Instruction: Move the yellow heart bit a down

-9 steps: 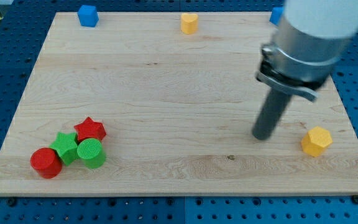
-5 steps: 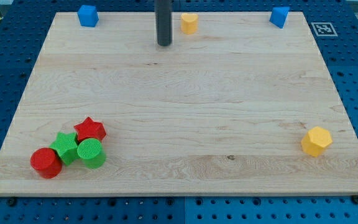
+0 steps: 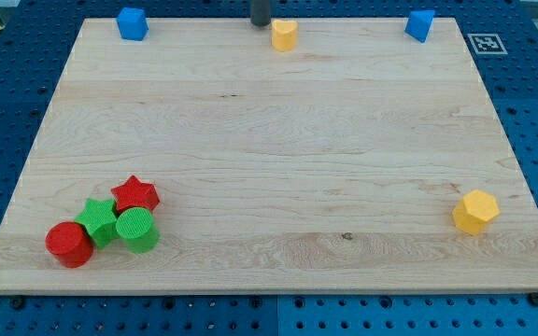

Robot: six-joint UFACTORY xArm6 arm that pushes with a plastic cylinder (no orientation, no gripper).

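My tip (image 3: pixel 261 24) had slid up to the tabletop's (image 3: pixel 269 168) top edge, just left of the yellow heart (image 3: pixel 285 35), untouched; my hand, a bare rod, held nothing.

Wide bare board (image 3: pixel 278 140) lies below the yellow heart (image 3: pixel 285 35).

You've got bright, even overhead light across the wooden board (image 3: pixel 269 159), no glare anywhere. Shadows are soft and short, hugging each block's base, like under the yellow hexagon block (image 3: pixel 475 211) at four o'clock. Focus is crisp edge to edge, wood grain clear, no motion blur, only perspective narrowing toward twelve o'clock.
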